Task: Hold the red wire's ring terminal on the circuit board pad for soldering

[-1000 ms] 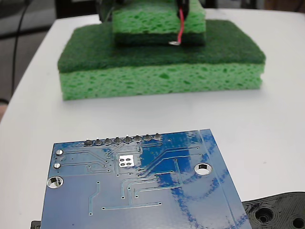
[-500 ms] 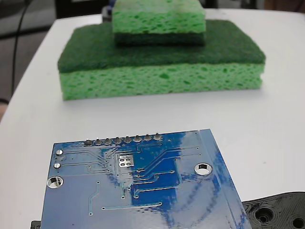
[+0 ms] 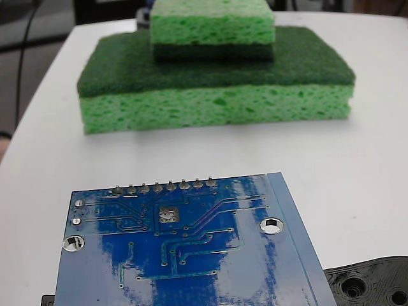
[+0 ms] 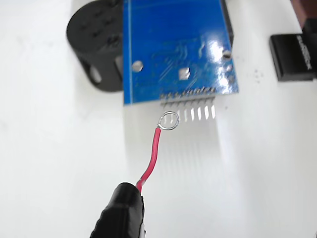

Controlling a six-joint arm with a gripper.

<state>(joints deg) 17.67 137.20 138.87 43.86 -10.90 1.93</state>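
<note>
From my wrist view I see my pincer [image 4: 130,201] low in the frame, a black tip closed on the lower end of the wire [image 4: 153,154]; the red wire rises from it with a slight bend, and its ring [image 4: 169,120] sits over the white table [image 4: 59,148], just short of the board [image 4: 176,44]; the ring lies near the left end of the row of solder points [image 4: 190,92] along the board's near edge, apart from it as far as I can tell, and not on any pad; whether it touches the table I cannot tell.

This view also shows a black round part [image 4: 96,47] with holes at the board's left side, partly under it, and a black block [image 4: 292,54] off to the right.

The fixed view shows none of my pincer, wire or ring; it looks across the board [image 3: 191,255] from the other side, with the solder points [image 3: 164,187] along its far edge, two silver-rimmed holes, and a corner of the black holed part [image 3: 370,284] at lower right; beyond the board, well apart, a big green sponge [image 3: 217,89] lies on the table [image 3: 357,172] with a small sponge [image 3: 212,29] stacked on top; neither sponge shows in the wrist view.
</note>
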